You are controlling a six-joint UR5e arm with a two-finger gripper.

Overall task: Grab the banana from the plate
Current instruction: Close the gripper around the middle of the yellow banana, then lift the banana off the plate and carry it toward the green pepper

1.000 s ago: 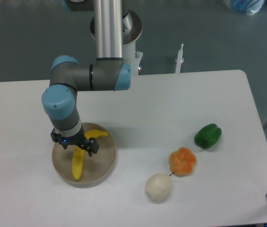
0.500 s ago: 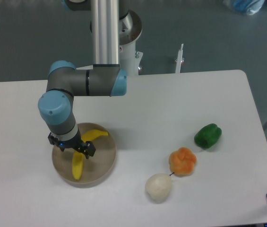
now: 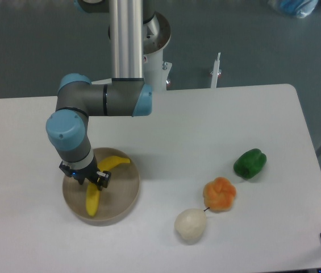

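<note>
The bright yellow banana (image 3: 94,199) lies curved in the round beige plate (image 3: 127,190) at the table's front left. One end points toward the plate's back rim and the other toward its front. My gripper (image 3: 86,175) hangs straight down over the banana's bend, low inside the plate. Its black fingers (image 3: 104,180) sit on either side of the bend, drawn in close against the fruit. The wrist hides the contact itself. The banana still rests on the plate.
To the right on the white table lie an orange fruit (image 3: 220,194), a white round item (image 3: 190,224) and a green pepper (image 3: 250,163). The arm's base column (image 3: 127,40) stands behind the plate, and a thin white post (image 3: 215,71) rises at the back edge.
My gripper lowered slightly into the plate, then its fingers drew inward around the banana's bend. The banana and plate have stayed in place.
</note>
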